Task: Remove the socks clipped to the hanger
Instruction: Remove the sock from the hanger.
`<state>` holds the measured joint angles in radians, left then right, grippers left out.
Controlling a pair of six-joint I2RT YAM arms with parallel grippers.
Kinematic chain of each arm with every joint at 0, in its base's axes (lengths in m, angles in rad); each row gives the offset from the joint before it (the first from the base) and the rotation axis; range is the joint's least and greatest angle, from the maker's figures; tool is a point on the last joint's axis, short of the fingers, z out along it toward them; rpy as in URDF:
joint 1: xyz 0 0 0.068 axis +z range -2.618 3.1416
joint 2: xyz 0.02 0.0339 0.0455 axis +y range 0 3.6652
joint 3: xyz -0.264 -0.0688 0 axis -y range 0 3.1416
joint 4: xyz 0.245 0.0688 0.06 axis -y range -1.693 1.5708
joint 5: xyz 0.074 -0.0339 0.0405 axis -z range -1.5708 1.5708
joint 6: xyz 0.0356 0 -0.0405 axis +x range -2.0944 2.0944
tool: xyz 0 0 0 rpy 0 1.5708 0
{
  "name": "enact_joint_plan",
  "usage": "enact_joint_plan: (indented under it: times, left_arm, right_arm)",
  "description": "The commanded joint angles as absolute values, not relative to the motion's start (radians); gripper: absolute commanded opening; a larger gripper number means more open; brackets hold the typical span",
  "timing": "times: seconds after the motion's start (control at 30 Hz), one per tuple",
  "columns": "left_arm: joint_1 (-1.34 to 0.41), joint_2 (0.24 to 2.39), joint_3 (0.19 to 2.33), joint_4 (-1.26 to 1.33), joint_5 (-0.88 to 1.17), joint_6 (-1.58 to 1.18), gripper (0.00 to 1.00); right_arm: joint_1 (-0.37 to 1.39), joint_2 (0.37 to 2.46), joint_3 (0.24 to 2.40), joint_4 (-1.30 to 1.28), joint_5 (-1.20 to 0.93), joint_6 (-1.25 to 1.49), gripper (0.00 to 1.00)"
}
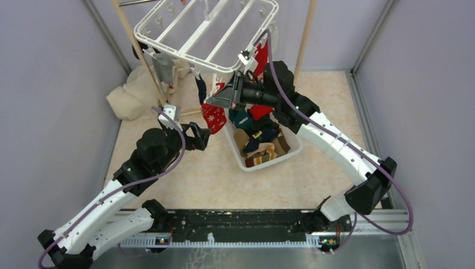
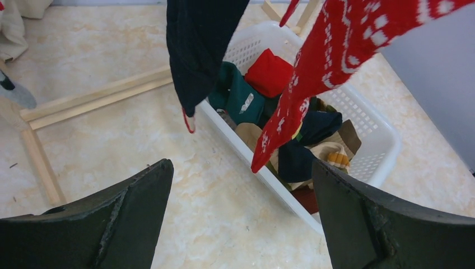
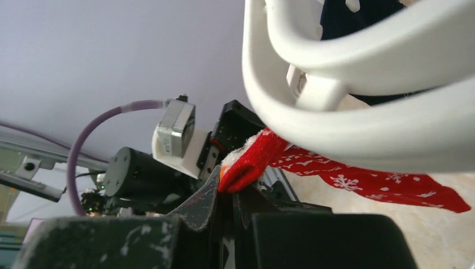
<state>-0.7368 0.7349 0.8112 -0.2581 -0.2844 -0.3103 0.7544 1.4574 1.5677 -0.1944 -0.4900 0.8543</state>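
- The right gripper (image 1: 219,100) is pinched shut on the top of a red sock (image 1: 214,117) with white snowflakes.
- That gripper is up high, just under the near edge of the hanger (image 1: 168,43).
- The red sock hangs down from the fingers, over the left end of the basket (image 1: 233,150).
- I cannot tell if a clip is on the red sock.
- The left gripper (image 1: 200,137) is wide open and holds nothing.
- It is lower down, to the left of the basket, and it points at the hanging socks.
- A navy sock (image 1: 200,89) hangs from the hanger, just left of the red sock.
- A grey sock (image 1: 163,68) hangs from the left side of the hanger.
- The hanger is a white frame with bars across it, up above the far end of the table (image 1: 185,179).
- The basket sits on the table and has other socks (image 1: 259,137) piled in it.
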Motion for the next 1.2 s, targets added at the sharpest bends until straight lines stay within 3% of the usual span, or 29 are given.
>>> enact_joint_plan:
  times: [0.0, 0.43, 0.6, 0.7, 0.97, 1.07, 1.17]
  left_arm:
    - [-0.731, 0.742, 0.774, -0.096, -0.278, -0.246, 0.99]
    - [-0.731, 0.826, 0.715, 0.134, -0.248, -0.204, 0.99]
    - [-0.732, 0.863, 0.724, 0.154, -0.213, -0.193, 0.72]
    - [-0.732, 0.875, 0.727, 0.162, -0.204, -0.196, 0.62]
    - [-0.732, 0.903, 0.747, 0.144, -0.218, -0.197, 0.13]
    - [-0.732, 0.913, 0.773, 0.106, -0.246, -0.195, 0.0]
    - [-0.732, 0.926, 0.807, 0.036, -0.275, -0.194, 0.0]
  right_arm:
    - [0.742, 1.419, 1.598, -0.096, -0.572, 0.907, 0.0]
    - [0.739, 1.414, 1.597, -0.086, -0.606, 0.928, 0.0]
    - [0.738, 1.416, 1.594, -0.077, -0.615, 0.936, 0.0]
    - [0.739, 1.416, 1.589, -0.067, -0.619, 0.942, 0.0]
    - [0.736, 1.413, 1.561, -0.034, -0.633, 0.963, 0.0]
    - [0.731, 1.408, 1.546, -0.026, -0.636, 0.964, 0.0]
    - [0.732, 1.403, 1.539, -0.06, -0.618, 0.94, 0.0]
